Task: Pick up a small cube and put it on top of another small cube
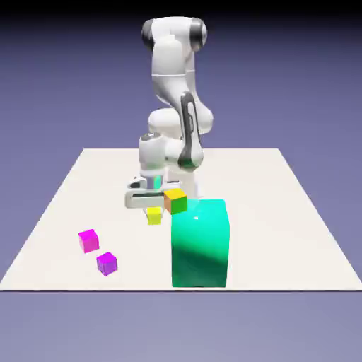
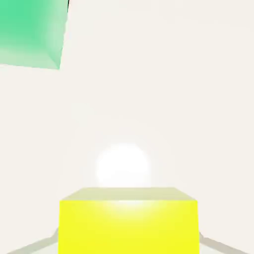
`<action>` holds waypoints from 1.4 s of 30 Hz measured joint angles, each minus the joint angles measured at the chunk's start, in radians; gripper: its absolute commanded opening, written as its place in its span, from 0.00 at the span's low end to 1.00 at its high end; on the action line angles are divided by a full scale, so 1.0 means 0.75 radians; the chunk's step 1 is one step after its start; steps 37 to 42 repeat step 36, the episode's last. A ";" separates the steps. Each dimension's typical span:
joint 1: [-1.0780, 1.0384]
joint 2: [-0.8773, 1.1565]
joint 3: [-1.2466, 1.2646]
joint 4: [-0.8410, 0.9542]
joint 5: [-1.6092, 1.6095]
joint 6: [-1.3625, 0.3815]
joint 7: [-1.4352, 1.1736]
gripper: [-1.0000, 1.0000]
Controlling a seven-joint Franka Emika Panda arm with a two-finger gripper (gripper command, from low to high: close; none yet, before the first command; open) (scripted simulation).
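Yellow cube (image 2: 128,225) cut by the hand view's bottom edge, green block (image 2: 32,32) by its top-left corner.

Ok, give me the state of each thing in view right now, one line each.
claw: shut on the yellow cube.
yellow cube: held between the fingers; whether it is off the table I cannot tell.
orange-and-green cube: beside the claw; contact unclear.
large green block: upright on the table.
magenta cube: on the table, apart.
purple cube: on the table, apart.
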 measured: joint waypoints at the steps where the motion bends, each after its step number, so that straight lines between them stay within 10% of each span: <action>1: 0.042 0.044 -0.048 0.029 0.036 -0.048 -0.055 0.00; 25: 0.582 1.094 -1.208 0.732 0.905 -1.201 -1.384 0.00; 33: 0.417 1.226 -0.944 0.800 1.167 -1.148 -1.517 0.00; 34: 0.417 1.226 -0.943 0.800 1.167 -1.148 -1.518 1.00; 42: 0.417 1.226 -0.943 0.800 1.170 -1.147 -1.519 1.00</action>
